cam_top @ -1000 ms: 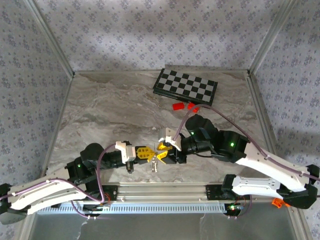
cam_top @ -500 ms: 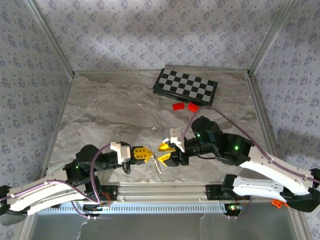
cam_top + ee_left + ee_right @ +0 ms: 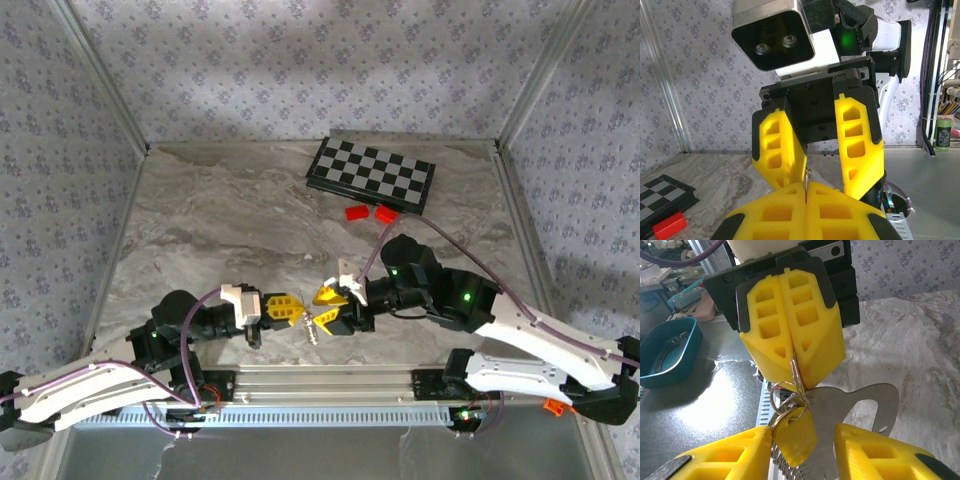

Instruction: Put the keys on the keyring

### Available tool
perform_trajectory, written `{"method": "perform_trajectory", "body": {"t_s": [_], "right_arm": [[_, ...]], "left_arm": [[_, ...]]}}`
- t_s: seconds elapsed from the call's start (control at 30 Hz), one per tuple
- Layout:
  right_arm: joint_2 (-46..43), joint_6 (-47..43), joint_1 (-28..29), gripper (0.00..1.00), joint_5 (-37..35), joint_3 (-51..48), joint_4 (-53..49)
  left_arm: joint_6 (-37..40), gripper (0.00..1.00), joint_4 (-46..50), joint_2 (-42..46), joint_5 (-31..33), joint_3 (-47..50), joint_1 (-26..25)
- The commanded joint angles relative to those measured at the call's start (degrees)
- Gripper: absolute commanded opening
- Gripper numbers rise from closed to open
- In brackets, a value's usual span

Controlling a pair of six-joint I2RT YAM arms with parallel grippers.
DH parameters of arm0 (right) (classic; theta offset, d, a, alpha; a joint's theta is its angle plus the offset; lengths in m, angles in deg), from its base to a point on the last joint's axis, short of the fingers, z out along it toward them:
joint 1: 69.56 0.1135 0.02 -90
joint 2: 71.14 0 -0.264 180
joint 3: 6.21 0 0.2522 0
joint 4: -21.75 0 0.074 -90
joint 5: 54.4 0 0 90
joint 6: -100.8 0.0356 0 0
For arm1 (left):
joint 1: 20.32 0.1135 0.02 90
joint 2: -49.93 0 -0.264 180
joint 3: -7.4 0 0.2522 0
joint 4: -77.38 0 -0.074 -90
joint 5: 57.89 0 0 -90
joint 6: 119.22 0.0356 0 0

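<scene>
My left gripper (image 3: 297, 309) is shut on a thin metal keyring (image 3: 796, 376), which shows edge-on between its yellow fingertips (image 3: 807, 176). A second ring, a yellow-headed key (image 3: 795, 435) and a flat silver metal tag (image 3: 860, 405) dangle from that ring. My right gripper (image 3: 326, 307) faces the left one tip to tip. It is open, with one finger (image 3: 725, 455) on either side of the hanging yellow key. The key head rests near one finger, and a gap shows at the other finger (image 3: 875, 450). The bunch (image 3: 313, 329) hangs high above the table's near edge.
A folded chessboard (image 3: 371, 173) lies at the back of the marble table, with two red blocks (image 3: 356, 212) just in front of it. A metal rail (image 3: 320, 381) runs along the near edge. A teal tub (image 3: 670, 350) sits beyond the table.
Right jaws spread slightly wider. The left gripper stayed nearly still with the ring, and the right arm settled lower. The bunch swung slightly.
</scene>
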Motion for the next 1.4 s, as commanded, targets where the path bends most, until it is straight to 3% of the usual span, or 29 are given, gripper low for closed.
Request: {"method": "perform_trajectory", "body": {"t_s": [0.0,0.1,0.37,0.63,1.0,1.37], "right_arm": [[-0.5,1.2,0.2,0.39,1.4,-0.9,2.2],[-0.6,1.3,0.2,0.39,1.1,-1.4,2.9],[-0.6,1.5,0.2,0.24,0.1,-2.2,4.6],[-1.4,2.1,0.1,0.24,-1.3,-2.9,6.1],[-2.5,0.6,0.3,0.03,-5.3,-3.7,3.8],[-1.1,-1.4,1.4,0.00,-10.2,-3.1,0.3]], "left_arm": [[-0.9,0.00,-4.3,0.9,0.2,-0.6,0.0],[-1.0,0.00,-4.5,0.9,0.3,-0.4,0.0],[-1.1,0.00,-4.4,0.7,0.1,-0.3,0.0],[-1.3,0.00,-4.4,0.7,-0.1,-0.1,0.0],[-1.5,0.00,-4.1,2.0,1.1,0.0,0.0],[-1.8,0.00,-5.2,1.9,0.8,0.3,0.0]]}}
